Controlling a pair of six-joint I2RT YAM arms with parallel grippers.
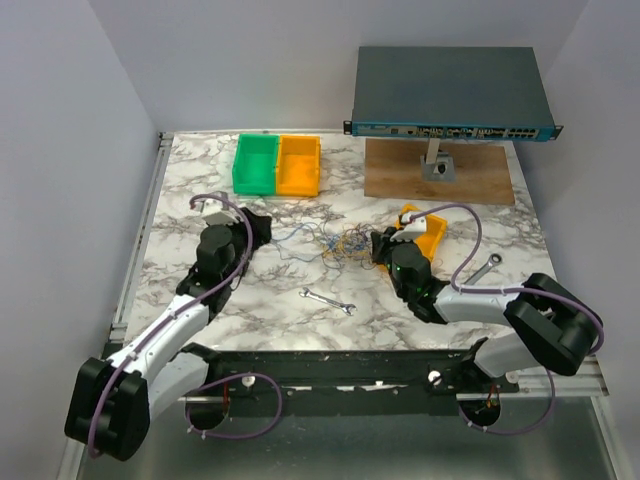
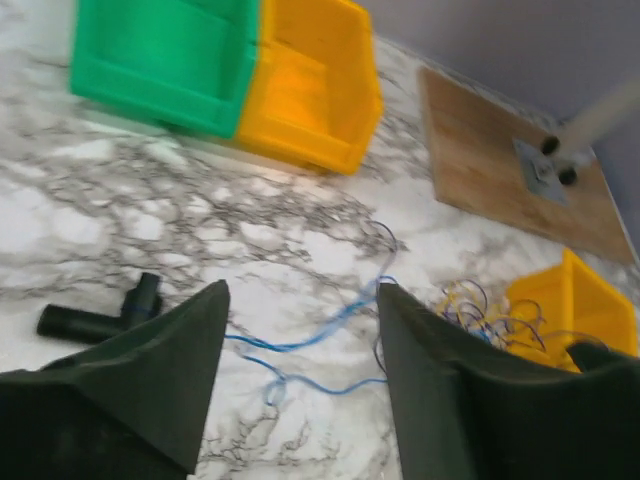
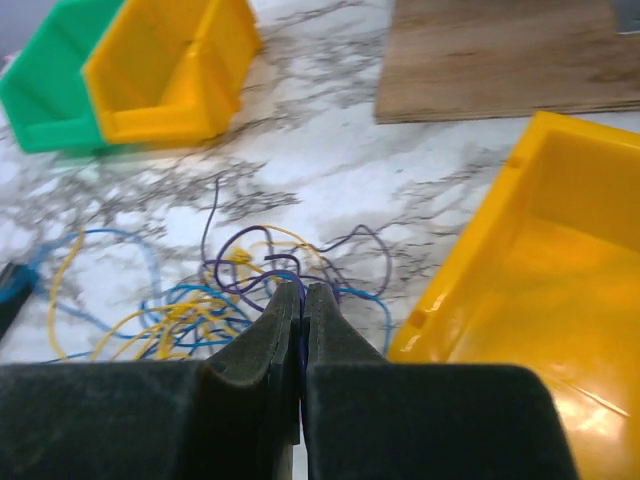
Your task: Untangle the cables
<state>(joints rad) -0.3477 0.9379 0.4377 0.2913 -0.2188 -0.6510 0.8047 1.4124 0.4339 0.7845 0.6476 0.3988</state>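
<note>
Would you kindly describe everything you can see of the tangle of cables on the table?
The cables are very thin, limp wires in blue, yellow and dark purple, knotted in a loose heap on the marble table. Blue strands trail left, passing below the open left gripper. The right gripper is shut on a purple strand of the heap.

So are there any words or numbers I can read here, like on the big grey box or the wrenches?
No text can be read in any view.
Grey box: tiny marks on its front strip, too small to read.
Middle wrench: any stamping is too small to see.
Right wrench: the same, too small.
Green bin and yellow bin: plain, no label showing.
</note>
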